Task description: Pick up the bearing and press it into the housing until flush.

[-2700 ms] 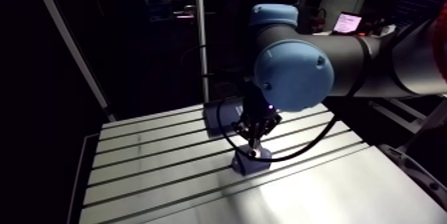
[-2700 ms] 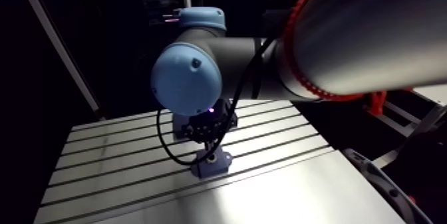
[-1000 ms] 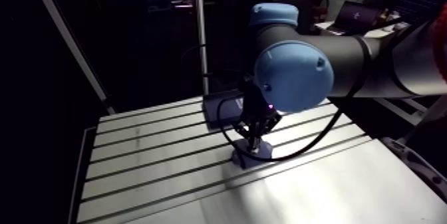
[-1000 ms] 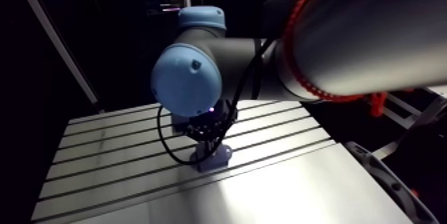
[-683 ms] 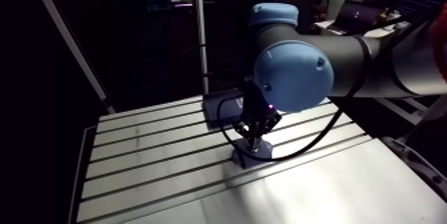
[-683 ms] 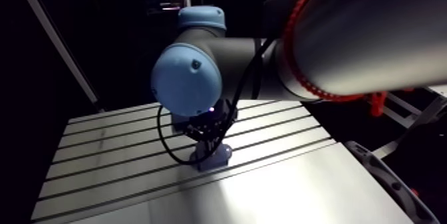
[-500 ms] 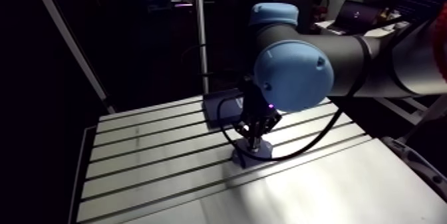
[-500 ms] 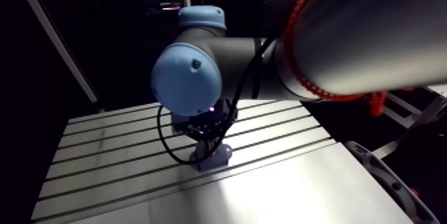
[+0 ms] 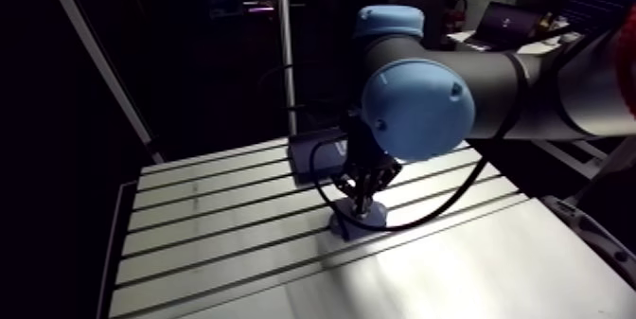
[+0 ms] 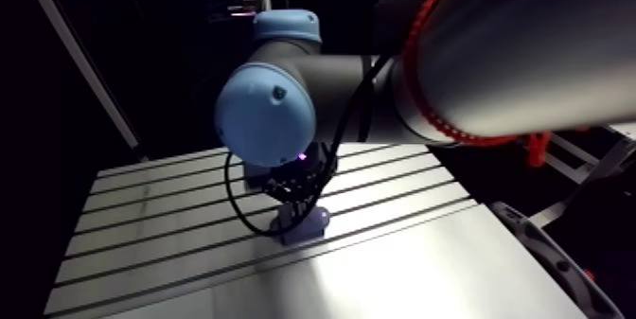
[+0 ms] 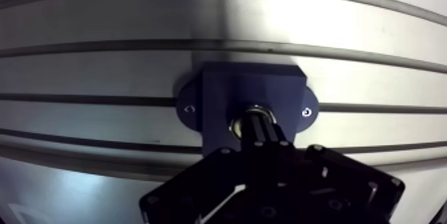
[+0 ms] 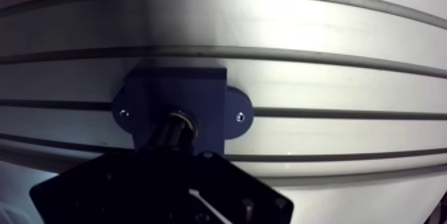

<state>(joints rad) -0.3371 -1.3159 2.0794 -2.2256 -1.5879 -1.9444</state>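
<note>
Black from its body down to its tips, the gripper [image 11: 256,121] points straight down at the counter [image 11: 100,60]. In the wrist view its two fingers are drawn together into a single dark stem with nothing clamped between them. The joined tips stand at the middle of the bearing [image 11: 235,126], which shows only as a thin bright arc of metal curving round them. The bearing sits in the round bore in the top face of the housing [image 11: 226,87], so it is in its seat and not lying loose on the counter. The fingers hide too much of it to tell whether it is flush with that face. The housing is a dark blue block with a rounded ear at each side, and each ear carries a small pale screw head, one [image 11: 189,108] on one side and the other [image 11: 306,112] opposite. It lies flat on the slotted aluminium, squarely across one slot whose dark line runs into both ears. Further slots run parallel ahead of it and beneath the gripper body. In the arm view, a dark flat plate [image 9: 314,155] lies near the far edge of the counter, just beyond the housing and apart from it.
</note>
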